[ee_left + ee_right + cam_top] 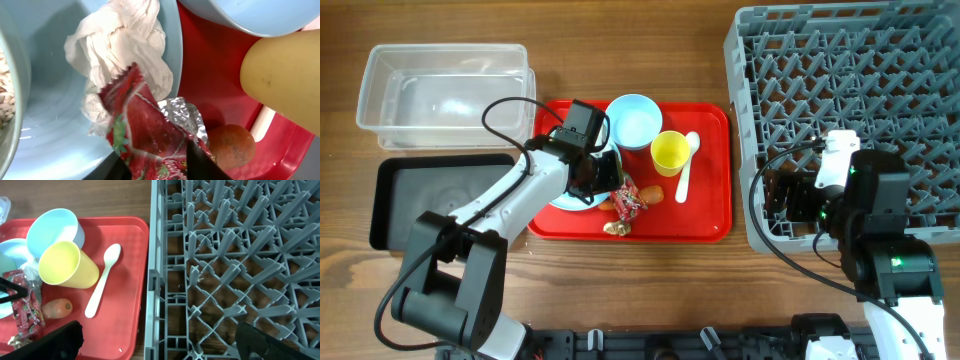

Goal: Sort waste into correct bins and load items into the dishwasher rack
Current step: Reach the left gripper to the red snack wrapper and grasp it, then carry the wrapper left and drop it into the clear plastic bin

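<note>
The red-and-white crinkled wrapper [150,135] is gripped at its lower end between the two dark fingertips of the left gripper [159,169], which is closed narrowly on it. The wrapper is seen standing up over the rim of the light blue plate [50,130], on the red tray [705,215]. Just behind it, on the plate, the white crumpled tissue [125,45] is found. A bowl holding whitish rice-like scraps [6,95] is seen at the plate's left edge. The small carrot [231,145] lies on the tray just beside the wrapper, and the golden-brown lump [616,228] is found near the tray's front edge. Behind these, the empty pale bowl [635,120], the yellow cup [670,152] and the white spoon [685,165] are set close together. The clear tub [440,85] and the black tray [430,200] are placed left of the red tray. The grey rack [850,100] is placed to the right, and over its near left edge the right gripper [160,342] is held wide apart with nothing between its fingers
</note>
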You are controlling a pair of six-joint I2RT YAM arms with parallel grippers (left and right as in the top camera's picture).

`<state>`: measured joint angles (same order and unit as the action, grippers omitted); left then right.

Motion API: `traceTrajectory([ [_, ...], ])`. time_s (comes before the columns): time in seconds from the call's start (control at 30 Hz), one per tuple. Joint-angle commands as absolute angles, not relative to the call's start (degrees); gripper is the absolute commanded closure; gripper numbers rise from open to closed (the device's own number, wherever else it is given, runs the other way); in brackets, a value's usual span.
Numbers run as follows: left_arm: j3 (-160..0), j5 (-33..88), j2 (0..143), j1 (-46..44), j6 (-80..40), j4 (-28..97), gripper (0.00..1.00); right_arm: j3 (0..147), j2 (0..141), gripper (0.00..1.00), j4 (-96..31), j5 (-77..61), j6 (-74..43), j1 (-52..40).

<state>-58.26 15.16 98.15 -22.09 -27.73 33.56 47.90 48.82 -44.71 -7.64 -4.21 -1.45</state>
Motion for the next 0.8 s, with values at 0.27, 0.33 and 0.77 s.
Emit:
traceTrajectory([
  [0.27,-59.2,16.1,98.1,-22.4,-27.7,33.4,0.96,49.3,49.0,0.0,-44.4,-6.9,-3.4,-1.4],
  [0.33,-59.3,16.1,97.2,-22.2,-27.2,33.4,0.96,49.3,49.0,0.0,-44.4,-6.9,-3.4,-1.4],
  [0.77,-62.1,8.9,78.1,-11.7,-22.3,29.8,0.96,49.3,49.0,0.0,-44.2,-6.9,-3.4,-1.4],
])
